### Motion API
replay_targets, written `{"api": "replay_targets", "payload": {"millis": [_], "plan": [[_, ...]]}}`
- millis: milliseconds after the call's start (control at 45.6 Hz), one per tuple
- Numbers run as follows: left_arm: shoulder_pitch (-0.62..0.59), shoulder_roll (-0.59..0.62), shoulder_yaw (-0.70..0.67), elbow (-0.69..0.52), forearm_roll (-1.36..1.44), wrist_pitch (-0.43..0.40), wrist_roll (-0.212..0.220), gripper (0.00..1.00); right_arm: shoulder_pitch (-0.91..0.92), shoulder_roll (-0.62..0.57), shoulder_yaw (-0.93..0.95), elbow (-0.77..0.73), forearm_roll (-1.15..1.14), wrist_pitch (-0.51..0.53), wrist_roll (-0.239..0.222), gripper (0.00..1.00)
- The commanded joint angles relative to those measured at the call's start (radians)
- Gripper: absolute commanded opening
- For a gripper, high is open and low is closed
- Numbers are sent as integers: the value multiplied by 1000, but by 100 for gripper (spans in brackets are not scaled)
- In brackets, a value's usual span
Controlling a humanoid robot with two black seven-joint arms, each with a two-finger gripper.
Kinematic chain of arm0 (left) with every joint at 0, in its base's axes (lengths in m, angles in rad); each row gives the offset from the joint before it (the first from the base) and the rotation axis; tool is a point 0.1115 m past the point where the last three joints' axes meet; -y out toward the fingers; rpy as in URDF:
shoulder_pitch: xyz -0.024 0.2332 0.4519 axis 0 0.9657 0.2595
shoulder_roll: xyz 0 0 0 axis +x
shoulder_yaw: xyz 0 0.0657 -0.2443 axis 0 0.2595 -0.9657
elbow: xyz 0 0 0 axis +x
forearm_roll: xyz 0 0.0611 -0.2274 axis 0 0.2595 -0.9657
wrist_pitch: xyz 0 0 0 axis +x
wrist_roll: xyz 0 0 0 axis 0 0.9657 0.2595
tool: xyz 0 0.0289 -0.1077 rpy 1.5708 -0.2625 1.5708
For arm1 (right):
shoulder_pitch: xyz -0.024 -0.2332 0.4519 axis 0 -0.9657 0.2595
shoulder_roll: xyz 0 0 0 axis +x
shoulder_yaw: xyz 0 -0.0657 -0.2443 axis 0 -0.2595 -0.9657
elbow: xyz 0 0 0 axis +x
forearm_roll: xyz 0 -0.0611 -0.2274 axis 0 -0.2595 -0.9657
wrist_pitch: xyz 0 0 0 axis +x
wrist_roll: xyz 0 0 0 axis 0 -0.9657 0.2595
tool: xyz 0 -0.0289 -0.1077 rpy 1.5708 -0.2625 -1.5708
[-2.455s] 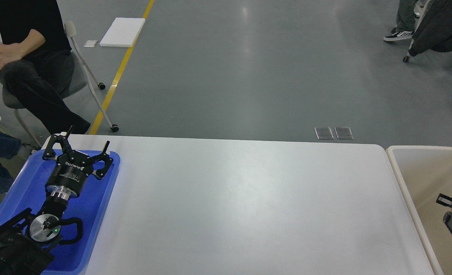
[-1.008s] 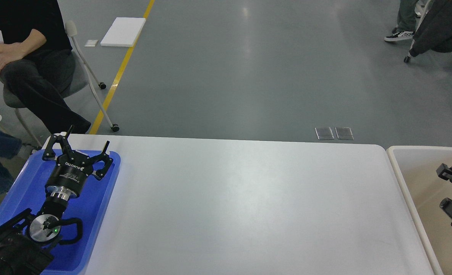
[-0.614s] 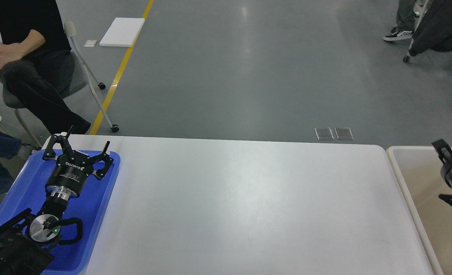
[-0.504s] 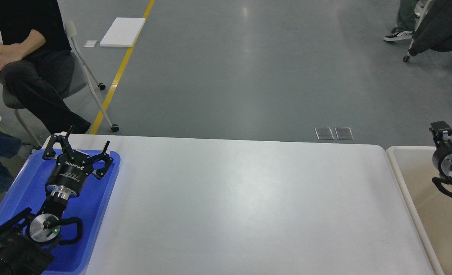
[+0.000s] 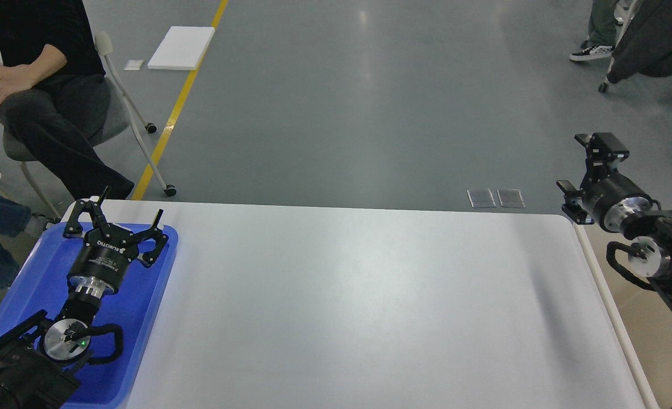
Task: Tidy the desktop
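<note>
Our desktop [image 5: 358, 307] gleams white and smooth, its corners rounded. Our left gripper [image 5: 126, 213] spreads wide over the left edge; our right gripper [image 5: 577, 165] gapes wide above the far right corner.

Grey shop floor [image 5: 370, 102], glossy under overhead light
I see a yellow line [image 5: 180, 96], white foam board [image 5: 181, 48], seated person [image 5: 34, 96] on wheeled chair [image 5: 121, 94], two floor plates [image 5: 496, 197]

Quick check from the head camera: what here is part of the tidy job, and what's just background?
Job:
desktop
blue tray
beige bin
left gripper, open over the tray
right gripper

Background:
seated person
white foam board
floor plates
</note>
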Motion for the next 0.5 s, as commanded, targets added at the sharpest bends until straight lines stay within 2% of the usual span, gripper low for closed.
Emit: {"api": "replay_targets", "payload": {"millis": [0, 110, 153, 241, 307, 482], "plan": [[0, 0, 0, 0, 0, 0, 1, 99, -93, 96, 122, 99, 17, 114, 40, 100], [-1, 0, 0, 0, 0, 0, 1, 99, -138, 156, 146, 116, 14, 97, 77, 100], [0, 0, 0, 0, 0, 0, -1, 99, -165, 181, 163, 120, 12, 94, 123, 100], [-1, 0, 0, -1, 0, 0, 1, 99, -217, 218, 207, 117, 11, 91, 258, 100], [0, 0, 0, 0, 0, 0, 1, 99, -244, 236, 229, 117, 12, 93, 327, 100], [-1, 0, 0, 0, 0, 0, -1, 99, -279, 310, 284, 82, 17, 67, 439, 100]]}}
